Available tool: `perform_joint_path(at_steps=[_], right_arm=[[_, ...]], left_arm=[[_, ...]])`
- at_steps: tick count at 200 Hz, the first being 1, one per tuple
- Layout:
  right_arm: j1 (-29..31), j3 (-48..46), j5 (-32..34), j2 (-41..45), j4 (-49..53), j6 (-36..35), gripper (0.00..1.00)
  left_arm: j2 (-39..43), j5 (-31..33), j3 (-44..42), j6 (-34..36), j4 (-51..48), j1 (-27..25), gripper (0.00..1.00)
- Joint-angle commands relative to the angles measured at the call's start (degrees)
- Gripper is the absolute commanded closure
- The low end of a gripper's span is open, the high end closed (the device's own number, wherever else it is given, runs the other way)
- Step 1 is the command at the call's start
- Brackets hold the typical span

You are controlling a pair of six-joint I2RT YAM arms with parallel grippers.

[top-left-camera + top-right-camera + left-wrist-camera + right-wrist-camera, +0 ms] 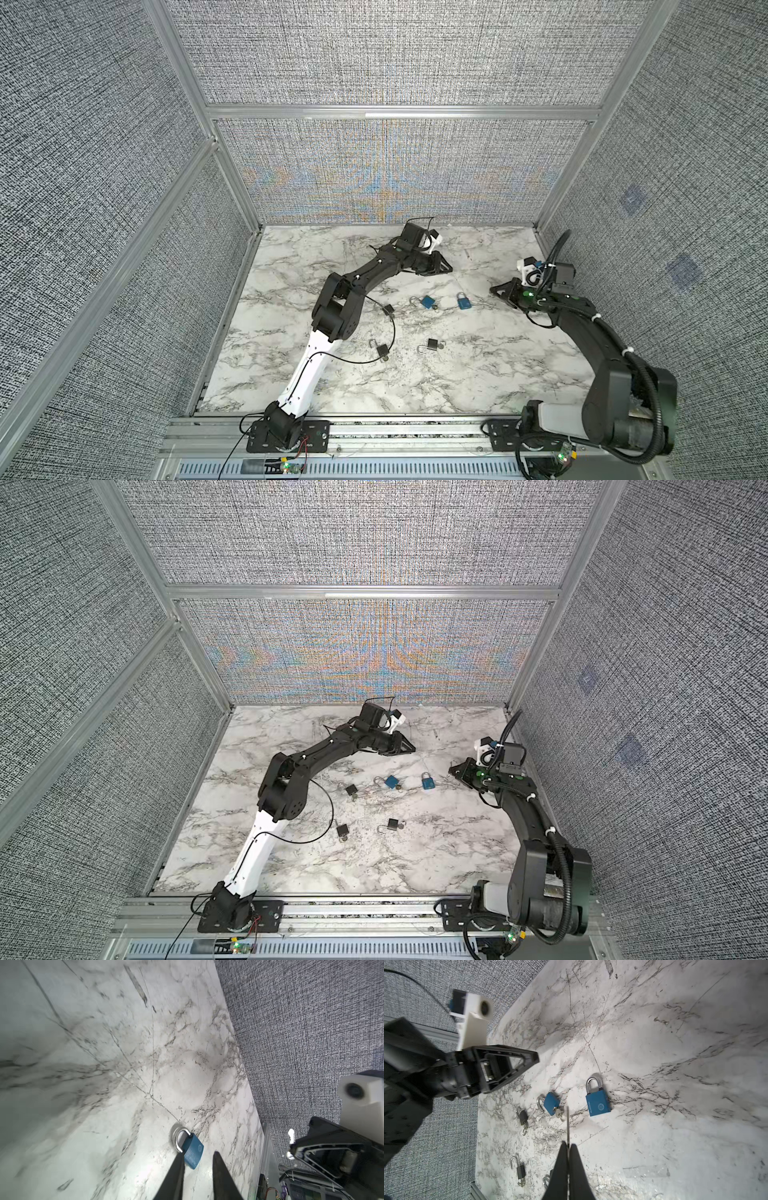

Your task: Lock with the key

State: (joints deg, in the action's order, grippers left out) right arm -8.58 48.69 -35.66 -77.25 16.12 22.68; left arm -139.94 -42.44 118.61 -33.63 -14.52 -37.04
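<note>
The blue padlock (pixel 598 1103) with its shackle pushed home lies flat on the marble tabletop (pixel 457 395), a little right of centre in both top views and at centre frame in the right wrist view. No gripper touches it. Just left of it in the top views lies a second blue padlock (pixel 426 302), its shackle swung open and a second key (pixel 558 1111) on a ring sticking out of its base.

The right gripper (pixel 568 1145) sits at the right of the top views, raised off the table and close beside the closed blue lock. Its jaws are pressed together on a thin flat strip of metal seen edge-on, which reads as the key (pixel 568 1122), poking out past the fingertips. In the left wrist view bright metal shows at this gripper's tip.

The left gripper (pixel 448 269) hangs above centre in the top views, clear of the tabletop. Its jaws stand slightly apart with nothing between them. In its wrist view the closed blue lock lies on the marble beyond the fingertips.

Three small black padlocks sit lower and further left in the top views: one (pixel 388 309) beside the left arm's elbow, one (pixel 381 350) below it and one (pixel 432 344) with its shackle open
</note>
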Motion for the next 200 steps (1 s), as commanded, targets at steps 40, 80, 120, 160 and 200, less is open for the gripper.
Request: perform_joint_path(at_steps=[40,80,120,160,200], right_arm=[[5.17,6.94,7.67,-9.02,5.82,-8.21,1.00],[6.42,11.75,9.24,-16.67,8.33,-11.07,1.00],[8.48,16.51,10.57,-23.90,11.10,-13.36,1.00],[9.38,17.83,11.54,-26.81,11.27,-13.62,1.00],[9.93,18.37,12.11,-28.91,11.79,-14.00,1.00]], left_arm=[[21.87,1.97,-25.93,1.11,22.12,3.84,0.73],[29.05,0.78,-33.66,2.74,23.61,4.87,0.73],[32.12,1.48,-38.44,3.25,24.48,4.96,0.75],[33.59,1.61,-41.27,2.51,26.10,5.29,0.75],[33.85,1.26,-41.68,2.34,26.04,5.47,0.75]])
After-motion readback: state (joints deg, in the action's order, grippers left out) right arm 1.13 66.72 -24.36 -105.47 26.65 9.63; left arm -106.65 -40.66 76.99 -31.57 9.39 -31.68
